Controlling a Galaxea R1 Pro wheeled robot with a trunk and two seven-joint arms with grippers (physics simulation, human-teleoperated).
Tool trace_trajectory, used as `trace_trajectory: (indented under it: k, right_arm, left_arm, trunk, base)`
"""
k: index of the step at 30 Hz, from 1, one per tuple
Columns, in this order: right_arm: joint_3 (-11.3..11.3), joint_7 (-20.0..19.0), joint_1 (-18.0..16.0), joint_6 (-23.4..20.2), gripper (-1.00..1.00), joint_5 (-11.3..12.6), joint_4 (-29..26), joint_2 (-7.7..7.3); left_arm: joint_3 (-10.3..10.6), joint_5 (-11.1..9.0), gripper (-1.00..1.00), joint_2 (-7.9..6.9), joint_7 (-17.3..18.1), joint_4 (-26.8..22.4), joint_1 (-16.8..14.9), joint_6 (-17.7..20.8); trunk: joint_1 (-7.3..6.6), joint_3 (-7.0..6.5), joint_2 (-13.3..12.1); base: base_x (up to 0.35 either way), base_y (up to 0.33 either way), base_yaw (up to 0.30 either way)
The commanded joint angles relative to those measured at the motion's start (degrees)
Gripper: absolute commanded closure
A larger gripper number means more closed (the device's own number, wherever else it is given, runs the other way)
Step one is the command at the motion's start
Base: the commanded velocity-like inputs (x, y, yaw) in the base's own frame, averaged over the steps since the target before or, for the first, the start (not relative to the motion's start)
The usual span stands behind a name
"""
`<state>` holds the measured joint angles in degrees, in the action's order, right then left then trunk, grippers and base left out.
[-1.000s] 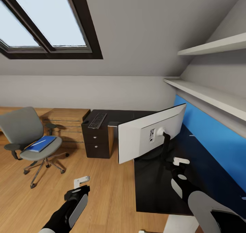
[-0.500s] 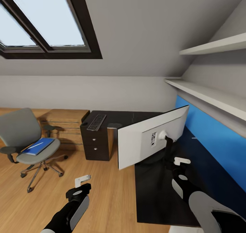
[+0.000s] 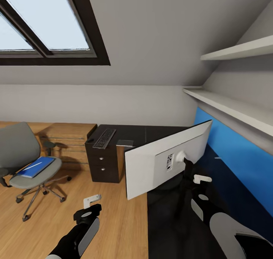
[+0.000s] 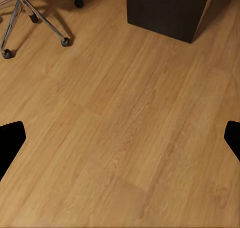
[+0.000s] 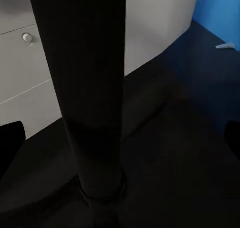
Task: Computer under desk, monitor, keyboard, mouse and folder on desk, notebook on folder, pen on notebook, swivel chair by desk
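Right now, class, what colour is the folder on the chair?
Bright blue; the folder shows best in the head view, lying on the chair.

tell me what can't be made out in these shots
- Monitor screen: head view shows its grey back; the front faces away.
- Desk space underneath: head view, hidden by the black top.
- Swivel chair: head view, cut off by the picture's edge.
- Keyboard keys: head view, too small to read.
- Right gripper: head view, fingers too small to judge.
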<state>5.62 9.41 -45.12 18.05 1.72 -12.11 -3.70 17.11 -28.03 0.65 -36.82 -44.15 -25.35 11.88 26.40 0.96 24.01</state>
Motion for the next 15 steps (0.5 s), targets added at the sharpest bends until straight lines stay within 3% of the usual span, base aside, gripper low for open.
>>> trace_trajectory:
  k: [1,15]
  right_arm:
    - [0.19,-0.09,-0.05,0.28,-1.0,0.19,0.06,0.01]
    - [0.18,-0.09,-0.05,0.84,-1.0,0.12,0.15,0.17]
  left_arm:
    - [0.21,-0.27,-1.0,-0.04,-0.46,-0.08,-0.05,0.21]
    - [0.15,-0.27,-1.0,-0.05,-0.53,-0.12,-0.05,0.24]
  trunk:
    - [0.04,0.1,0.11]
    - [0.04,0.1,0.11]
  base:
    - [0.037,-0.024,0.0]
    - [0.008,-0.005,0.0]
